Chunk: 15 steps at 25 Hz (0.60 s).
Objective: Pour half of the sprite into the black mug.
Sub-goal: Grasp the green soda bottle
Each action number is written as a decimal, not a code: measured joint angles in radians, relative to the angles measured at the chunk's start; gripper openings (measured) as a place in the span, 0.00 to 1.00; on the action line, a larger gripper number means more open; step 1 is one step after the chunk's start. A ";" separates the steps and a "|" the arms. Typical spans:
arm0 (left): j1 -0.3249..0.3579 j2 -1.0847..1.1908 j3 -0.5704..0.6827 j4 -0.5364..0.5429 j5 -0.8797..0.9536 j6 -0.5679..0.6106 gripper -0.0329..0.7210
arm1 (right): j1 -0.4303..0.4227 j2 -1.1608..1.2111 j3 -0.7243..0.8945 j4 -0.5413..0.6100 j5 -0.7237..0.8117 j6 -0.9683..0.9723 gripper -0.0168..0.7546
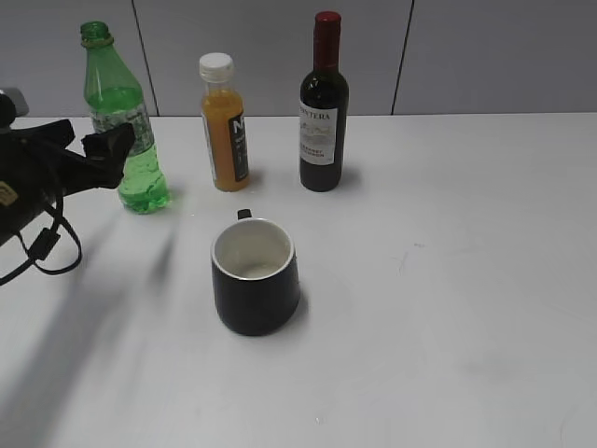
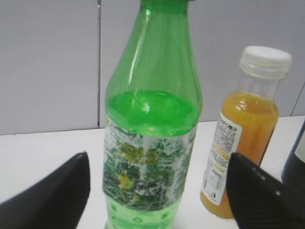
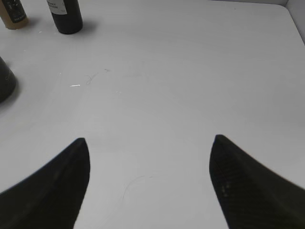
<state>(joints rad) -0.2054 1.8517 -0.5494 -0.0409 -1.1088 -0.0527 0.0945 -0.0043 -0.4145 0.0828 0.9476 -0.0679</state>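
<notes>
Three bottles stand in a row at the far side of the white table: the sprite at ten o'clock from the black mug, an orange juice bottle at about eleven o'clock, a dark wine bottle at one o'clock; all upright, the sprite capped, green liquid filling it to just above its label. The mug sits alone near the table's middle, mouth up, white inside showing, its small handle pointing to twelve o'clock.

Over at nine o'clock the left gripper comes in level with the sprite's label, jaws spread wide; one dark fingertip shows in front of the bottle's left side; whether it touches the plastic cannot be told from here. From the left wrist camera the sprite stands between the two fingers, clear gaps on both sides, nothing held; the juice bottle just beyond at three o'clock.

Meanwhile the right gripper hangs over bare table, jaws wide apart and empty; mug edge at ten o'clock.
</notes>
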 joint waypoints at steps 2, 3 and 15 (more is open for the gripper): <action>0.000 0.022 -0.022 0.008 -0.004 0.000 0.96 | 0.000 0.000 0.000 0.000 0.000 0.000 0.79; 0.000 0.032 -0.035 0.017 -0.004 0.000 0.96 | 0.000 0.000 0.000 0.000 0.000 0.000 0.79; 0.007 0.202 -0.216 0.013 0.029 -0.002 0.96 | 0.000 0.000 0.000 0.000 0.000 0.000 0.79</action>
<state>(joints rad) -0.1982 2.0532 -0.7649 -0.0276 -1.0801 -0.0545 0.0945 -0.0043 -0.4145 0.0828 0.9476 -0.0679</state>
